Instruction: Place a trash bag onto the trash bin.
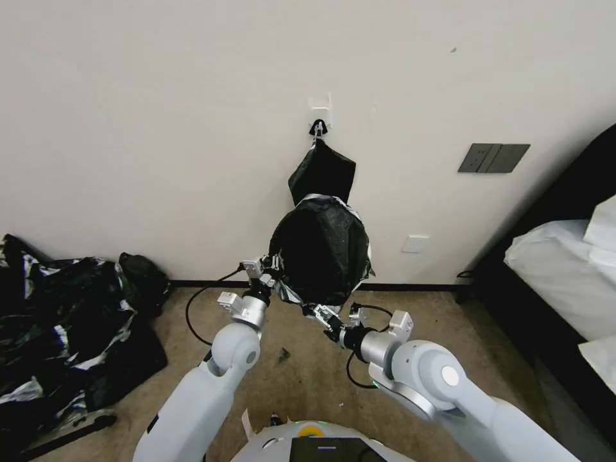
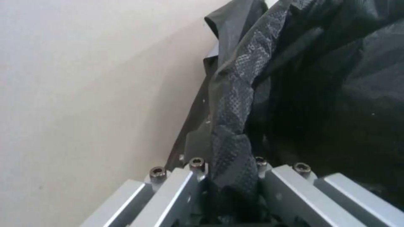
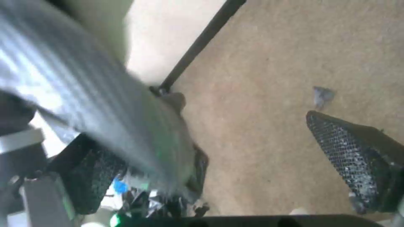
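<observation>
A: What did the left gripper [image 1: 274,277] do?
B: It was squeezed tight on the edge of the thin, shiny black plastic trash bag [image 1: 321,251]. Its textured pads [image 2: 235,157] pinched the plastic.
A: And the right gripper [image 1: 319,314]?
B: It sat just under the bag, fingers spread apart, holding nothing.
A: Where was the bag?
B: Puffed up in the air, below the small white wall hook [image 1: 319,123]. Another flat black bag [image 1: 322,168] hung from that hook, just above.
</observation>
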